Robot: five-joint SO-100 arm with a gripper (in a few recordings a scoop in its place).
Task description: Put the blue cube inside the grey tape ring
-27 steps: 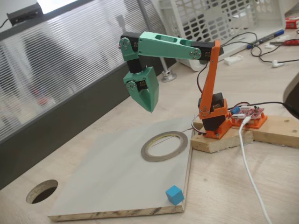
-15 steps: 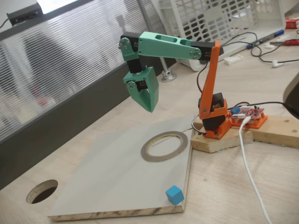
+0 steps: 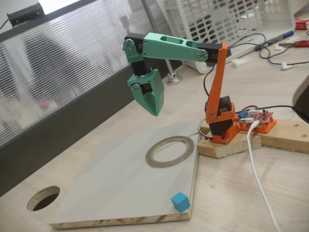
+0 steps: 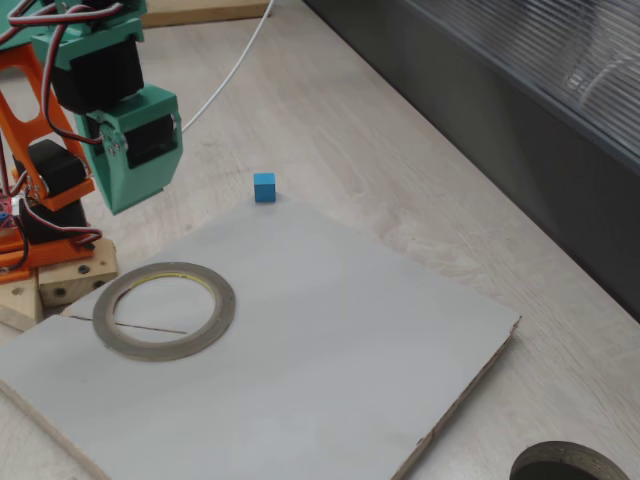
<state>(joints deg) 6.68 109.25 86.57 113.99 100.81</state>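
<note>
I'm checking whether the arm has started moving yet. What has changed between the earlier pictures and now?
Nothing visibly changed. The claw still hangs shut above the board, the blue cube stays at the board's corner, and the grey tape ring lies empty.

grey board [image 3: 116,183] flat on wooden tabletop [image 3: 231,193] | round hole [image 3: 43,198] in tabletop beside board | white cable [image 3: 258,169] | white basket [image 3: 227,19] at back

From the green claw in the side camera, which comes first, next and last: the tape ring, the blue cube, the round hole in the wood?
Measured from the gripper, hanging in the air:
1. The grey tape ring, just below it.
2. The blue cube, at the board's near corner.
3. The round hole, far left in the tabletop.
</note>
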